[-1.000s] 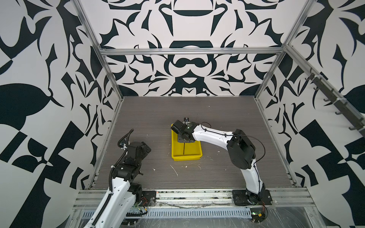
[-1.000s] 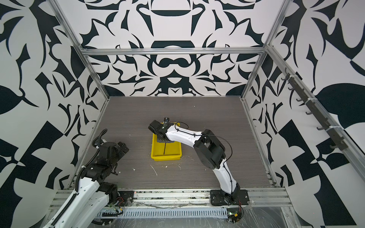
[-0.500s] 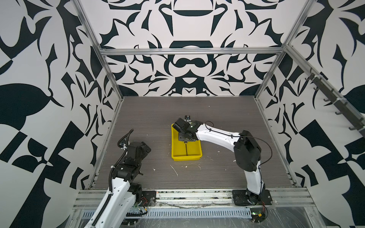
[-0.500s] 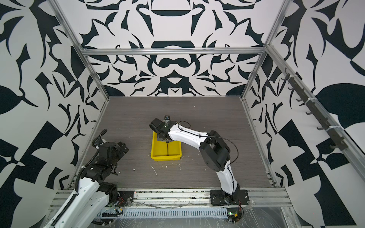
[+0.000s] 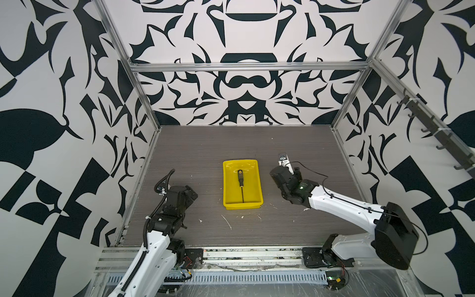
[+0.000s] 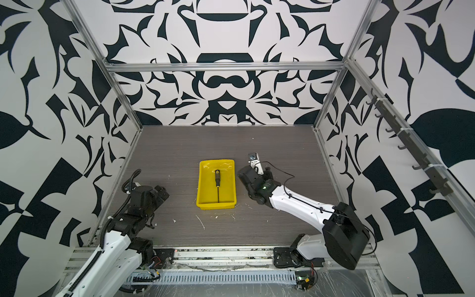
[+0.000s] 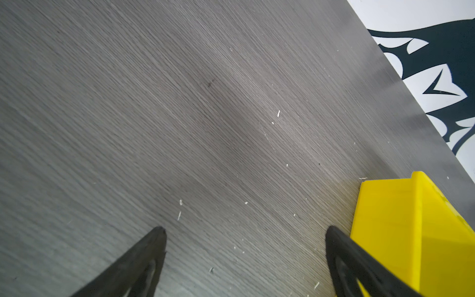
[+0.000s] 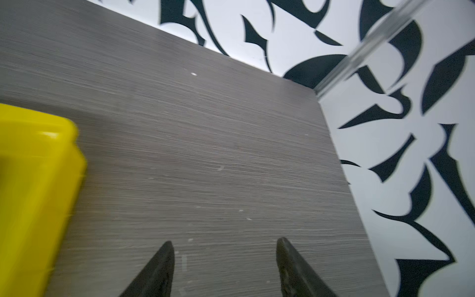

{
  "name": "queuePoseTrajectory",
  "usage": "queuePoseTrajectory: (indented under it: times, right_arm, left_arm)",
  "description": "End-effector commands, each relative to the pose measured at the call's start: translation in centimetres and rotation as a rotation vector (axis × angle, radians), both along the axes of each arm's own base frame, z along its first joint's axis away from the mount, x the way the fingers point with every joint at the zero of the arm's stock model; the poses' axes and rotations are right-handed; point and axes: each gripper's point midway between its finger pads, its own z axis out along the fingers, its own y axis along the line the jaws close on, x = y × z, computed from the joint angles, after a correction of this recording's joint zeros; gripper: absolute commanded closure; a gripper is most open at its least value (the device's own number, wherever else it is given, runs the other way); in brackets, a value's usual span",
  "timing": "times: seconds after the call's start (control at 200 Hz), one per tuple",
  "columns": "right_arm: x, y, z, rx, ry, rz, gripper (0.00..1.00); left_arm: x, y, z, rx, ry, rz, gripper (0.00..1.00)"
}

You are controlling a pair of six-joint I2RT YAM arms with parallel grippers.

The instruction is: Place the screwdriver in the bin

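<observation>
The screwdriver (image 5: 240, 183) (image 6: 217, 183), black handle with yellow dots, lies lengthwise on the floor of the yellow bin (image 5: 253, 187) (image 6: 227, 190), handle toward the back wall. My right gripper (image 5: 277, 177) (image 6: 244, 175) hovers right of the bin, apart from it. In the right wrist view the right gripper (image 8: 225, 243) is open over bare table with nothing between its fingers, and the bin (image 8: 38, 167) is off to one side. My left gripper (image 5: 189, 196) (image 6: 161, 193) rests left of the bin. In the left wrist view the left gripper (image 7: 246, 231) is open and holds nothing, the bin's corner (image 7: 385, 218) beside one finger.
Small white scraps (image 5: 227, 221) litter the grey wood-grain table in front of the bin. Patterned walls with aluminium posts (image 5: 341, 113) close in three sides. A rail of hooks (image 5: 437, 133) runs along the right wall. The arm bases sit on the front rail.
My right gripper has opened and pulled away from above the bin to its right. The screwdriver now lies free in the bin. The left arm has not moved.
</observation>
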Motion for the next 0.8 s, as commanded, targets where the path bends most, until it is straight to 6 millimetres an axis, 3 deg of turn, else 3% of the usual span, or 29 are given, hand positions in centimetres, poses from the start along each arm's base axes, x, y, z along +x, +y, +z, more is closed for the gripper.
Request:
queuePoseTrajectory:
  times: [0.0, 0.17, 0.385, 0.41, 0.425, 0.43, 0.45, 0.795]
  right_arm:
    - [1.4, -2.2, 3.5, -0.027, -0.175, 0.003, 0.35]
    - [1.7, -2.8, 1.8, -0.108, -0.306, 0.153, 0.36]
    - [3.7, -6.4, -1.9, -0.068, -0.241, 0.049, 0.36]
    - [3.9, -6.7, -2.2, -0.064, -0.237, 0.041, 0.29]
    - [3.9, -7.0, -2.5, -0.059, -0.232, 0.034, 0.19]
    - [4.0, -7.1, -2.7, -0.056, -0.23, 0.031, 0.07]
    - [4.1, -7.4, -3.0, -0.047, -0.229, 0.022, 0.01]
    - [4.7, -10.4, -4.3, 0.078, -0.286, -0.079, 0.0]
  left_arm:
    - [0.0, 0.0, -0.1, -0.021, -0.003, 0.015, 0.01]
    - [0.0, 0.1, -0.2, -0.019, -0.005, 0.021, 0.01]
    - [0.0, 0.0, -0.2, -0.019, -0.005, 0.018, 0.01]
    - [0.0, 0.0, -0.2, -0.019, -0.003, 0.018, 0.01]
    - [0.0, 0.0, -0.2, -0.02, -0.004, 0.018, 0.01]
    - [0.0, 0.0, -0.2, -0.02, -0.004, 0.017, 0.01]
    - [0.0, 0.0, -0.2, -0.02, -0.004, 0.019, 0.01]
    - [0.0, 0.0, -0.2, -0.02, -0.003, 0.018, 0.01]
